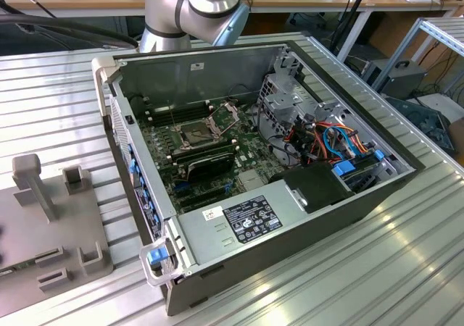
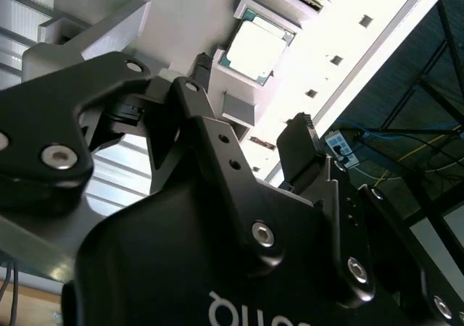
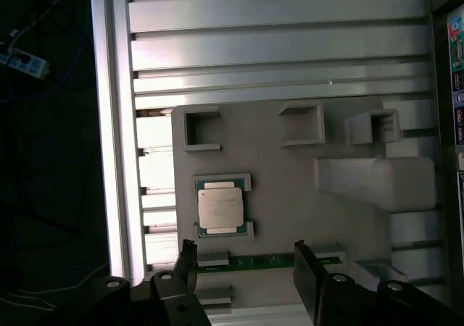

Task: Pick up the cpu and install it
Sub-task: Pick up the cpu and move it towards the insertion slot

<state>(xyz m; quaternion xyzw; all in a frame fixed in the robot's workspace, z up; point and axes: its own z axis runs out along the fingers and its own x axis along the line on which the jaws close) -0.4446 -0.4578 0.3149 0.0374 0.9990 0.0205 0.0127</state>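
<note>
Fingers [image 3: 308, 279] come first for you: the gripper [image 3: 243, 248] stands partly open and holds nothing. Just past its tips, untouched, the cpu [image 3: 220, 208] lies flat in its bracket [image 3: 222, 180] on the grey fixture plate [image 3: 290, 195] (metal top up). Farther off, the open computer case [image 1: 217, 69] sits on the slatted table [image 1: 362, 268].

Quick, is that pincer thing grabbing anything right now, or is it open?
Pincer: open, holding nothing. The cpu lies apart from it, in its slot on the grey plate.
</note>
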